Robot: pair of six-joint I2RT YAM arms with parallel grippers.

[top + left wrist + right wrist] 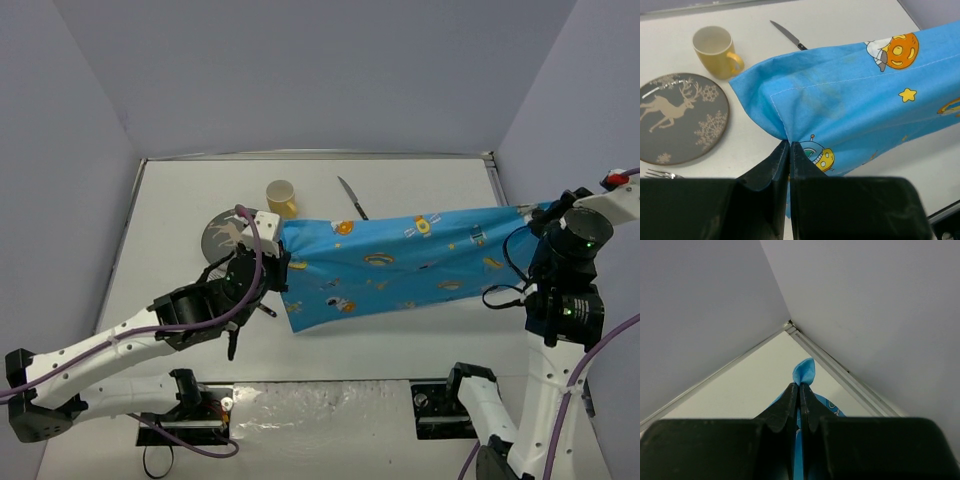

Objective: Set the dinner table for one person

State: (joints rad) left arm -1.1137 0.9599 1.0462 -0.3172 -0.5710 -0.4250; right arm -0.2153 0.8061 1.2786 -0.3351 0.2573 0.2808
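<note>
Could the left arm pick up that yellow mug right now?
Probably not yet. The left claw is shut on a corner of the blue cloth, so it would have to let go first. The mug itself stands close by, uncovered.

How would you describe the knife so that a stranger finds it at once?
On the white table, look beyond the far edge of the blue cloth, right of the yellow mug. The knife lies there: a thin silver blade with a dark handle, unlike the round mug and plate.

Matte-white dinner table (170,230) lies flat; thin grey rim.
</note>
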